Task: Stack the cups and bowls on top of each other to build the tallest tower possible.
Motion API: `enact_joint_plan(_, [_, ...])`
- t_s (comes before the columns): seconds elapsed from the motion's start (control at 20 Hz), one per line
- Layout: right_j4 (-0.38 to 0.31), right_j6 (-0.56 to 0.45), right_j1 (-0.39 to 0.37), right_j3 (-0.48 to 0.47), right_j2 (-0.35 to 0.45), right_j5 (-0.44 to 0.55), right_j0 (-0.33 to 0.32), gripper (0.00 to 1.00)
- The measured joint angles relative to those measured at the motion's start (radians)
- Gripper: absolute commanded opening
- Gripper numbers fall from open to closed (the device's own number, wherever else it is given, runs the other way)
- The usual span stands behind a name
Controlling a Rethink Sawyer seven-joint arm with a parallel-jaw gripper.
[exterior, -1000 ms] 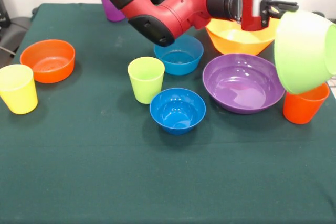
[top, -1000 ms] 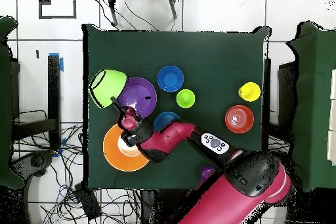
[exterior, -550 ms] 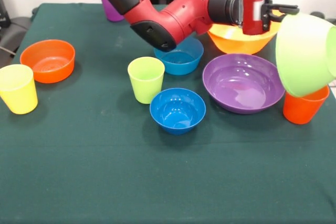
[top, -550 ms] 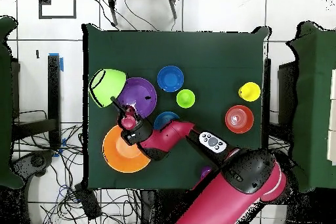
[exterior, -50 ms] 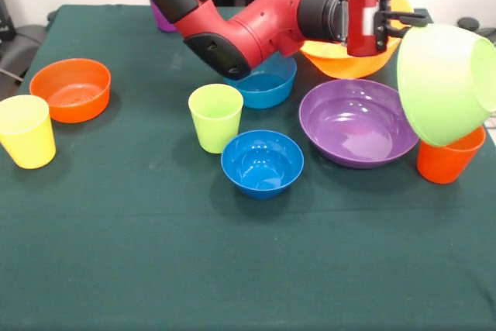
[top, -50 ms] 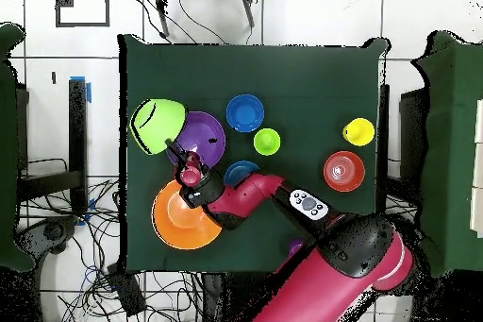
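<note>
Gripper (exterior, -50 ms: pixel 412 19) clamps rim of large lime green plastic bowl (exterior, -50 ms: pixel 446 83), tilted sideways over small orange plastic cup (exterior, -50 ms: pixel 448 156) (probably for capping it); purple bowl (exterior, -50 ms: pixel 358 122) beside.

My jaws pinch the rim of the lime green bowl (exterior, -50 ms: pixel 446 83), which hangs tilted above the orange cup (exterior, -50 ms: pixel 449 158) and hides its top. Left of that cup sits the purple bowl (exterior, -50 ms: pixel 359 122); behind it, the yellow-orange bowl (exterior, -50 ms: pixel 345 57).
</note>
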Motion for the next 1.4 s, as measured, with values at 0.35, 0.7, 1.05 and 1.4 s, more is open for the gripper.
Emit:
enact_joint_plan(0.35, [-0.019, 0.000, 0.000, -0.010, -0.008, -0.030, 0.012, 0.00])
enact_joint_plan(0.7, [-0.019, 0.000, -0.001, -0.019, -0.011, -0.031, 0.025, 0.00])
enact_joint_plan(1.05, [-0.020, 0.000, -0.002, -0.026, -0.014, -0.032, 0.038, 0.00])
enact_joint_plan(1.4, [-0.040, 0.000, -0.003, -0.032, -0.015, -0.039, 0.049, 1.00])
